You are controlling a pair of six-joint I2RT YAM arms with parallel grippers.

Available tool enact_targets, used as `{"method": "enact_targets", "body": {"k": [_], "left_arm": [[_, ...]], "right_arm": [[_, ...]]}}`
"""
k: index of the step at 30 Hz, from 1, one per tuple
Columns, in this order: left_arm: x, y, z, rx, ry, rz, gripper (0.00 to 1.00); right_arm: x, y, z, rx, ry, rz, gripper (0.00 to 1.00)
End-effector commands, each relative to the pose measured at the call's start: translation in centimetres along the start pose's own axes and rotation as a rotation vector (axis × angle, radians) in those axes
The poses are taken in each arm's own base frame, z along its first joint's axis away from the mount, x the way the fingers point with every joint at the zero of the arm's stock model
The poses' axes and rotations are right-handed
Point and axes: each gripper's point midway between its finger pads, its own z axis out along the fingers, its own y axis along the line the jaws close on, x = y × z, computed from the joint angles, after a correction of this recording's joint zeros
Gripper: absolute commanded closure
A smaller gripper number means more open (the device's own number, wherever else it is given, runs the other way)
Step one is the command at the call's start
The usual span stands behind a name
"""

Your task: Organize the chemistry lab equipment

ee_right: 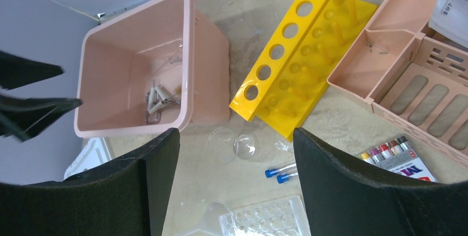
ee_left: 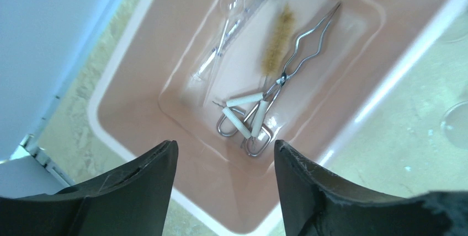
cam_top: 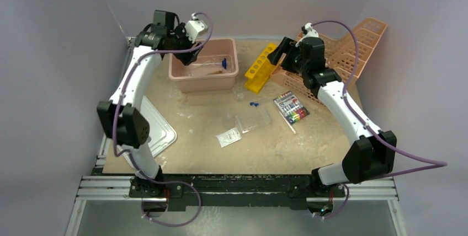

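Progress: halfway-ish, we're guessing. Silver metal tongs [ee_left: 306, 43] and wire triangle [ee_left: 243, 116] are lying in the pink plastic bin [ee_left: 138, 109], clear well plate [ee_right: 265, 216] is waiting on the counter [cam_top: 309, 148]; left claw [ee_left: 225, 148], right claw [ee_right: 236, 137] gaping wide, empty.

Marker pack [cam_top: 291, 107] flat on tan tabletop [cam_top: 193, 153], near peach lattice basket [cam_top: 361, 43]; white lid [cam_top: 160, 129] at left edge.

This is a robotics test cell set up as a chemistry bench. Plain lilac-grey walls [cam_top: 49, 81] box in a scuffed tan table [cam_top: 209, 153], and a left arm [cam_top: 132, 81] and right arm [cam_top: 342, 103] are bolted to an aluminium rail [cam_top: 110, 187]. The lab ware includes a yellow test-tube rack [cam_top: 259, 68], a pink tub [cam_top: 205, 83] holding metal tongs [ee_left: 281, 79], a bristle brush [ee_left: 276, 40] and a wire triangle [ee_left: 244, 100], a clear well plate [ee_right: 265, 216] and blue-capped tubes [ee_right: 281, 172].
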Motion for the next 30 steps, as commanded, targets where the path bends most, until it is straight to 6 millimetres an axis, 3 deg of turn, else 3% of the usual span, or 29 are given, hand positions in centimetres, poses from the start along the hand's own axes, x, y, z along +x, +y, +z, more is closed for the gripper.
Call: {"method": "enact_targets", "body": {"k": [1,6,10,18,22,24,30], "left_arm": [[-3.5,-3.6,-5.5,0.059,-0.213,0.003,0.33],[-4.0,-10.9,-8.0,0.209,-0.407,0.007,0.32],[-1.6,-14.8,-7.5,0.257,-0.419,-0.040,0.31],[4.1,-20.2,-2.6,0.244,-0.279,-0.207,0.37],[5.8,-21.9,-0.5,0.230,-0.292,-0.457,0.41],[5.6,-22.0,-0.1,0.200,-0.350,-0.559,0.41],[8.2,-20.9,0.3,0.047,-0.361,-0.790,0.41]], "right_arm": [[-0.9,1.5,-0.4,-0.059,-0.032,0.019,0.23],[-0.3,1.7,-0.4,-0.063,-0.023,0.030,0.23],[0.1,1.9,-0.6,-0.063,-0.017,0.023,0.23],[0.9,1.6,-0.9,-0.051,-0.001,-0.031,0.23],[2.6,1.0,-1.7,0.010,0.021,-0.098,0.24],[3.8,1.1,-2.2,0.042,0.031,-0.127,0.24],[11.6,2.4,-3.7,0.087,0.152,-0.186,0.27]]}}
